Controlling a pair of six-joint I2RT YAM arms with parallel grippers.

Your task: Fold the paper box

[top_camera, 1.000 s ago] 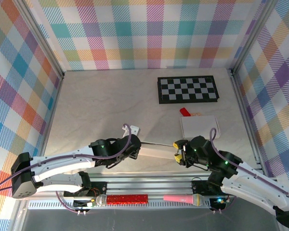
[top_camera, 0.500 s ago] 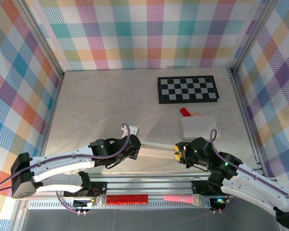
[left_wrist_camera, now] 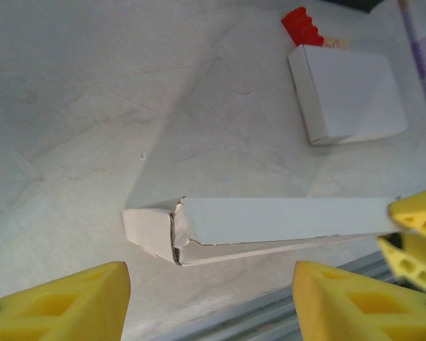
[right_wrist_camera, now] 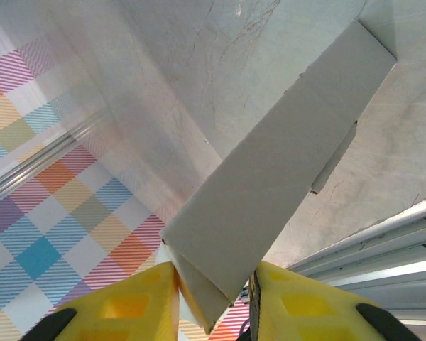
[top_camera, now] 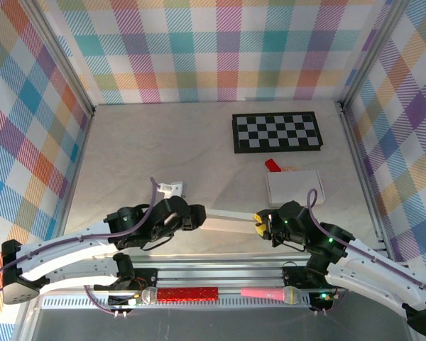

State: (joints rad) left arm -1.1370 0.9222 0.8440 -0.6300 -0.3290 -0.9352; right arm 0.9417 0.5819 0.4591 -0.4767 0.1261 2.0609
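Your left gripper (left_wrist_camera: 209,302) has released, jaws spread, paper box (left_wrist_camera: 270,222) just ahead. Right gripper (right_wrist_camera: 214,295) alone pinches its far end.

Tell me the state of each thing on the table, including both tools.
Long box, left end flap untucked, right end gripped.
Left tool, open, not touching the box.
Right tool, shut on the long box.
Small white box, closed, lying flat.
Checkerboard, lying flat.
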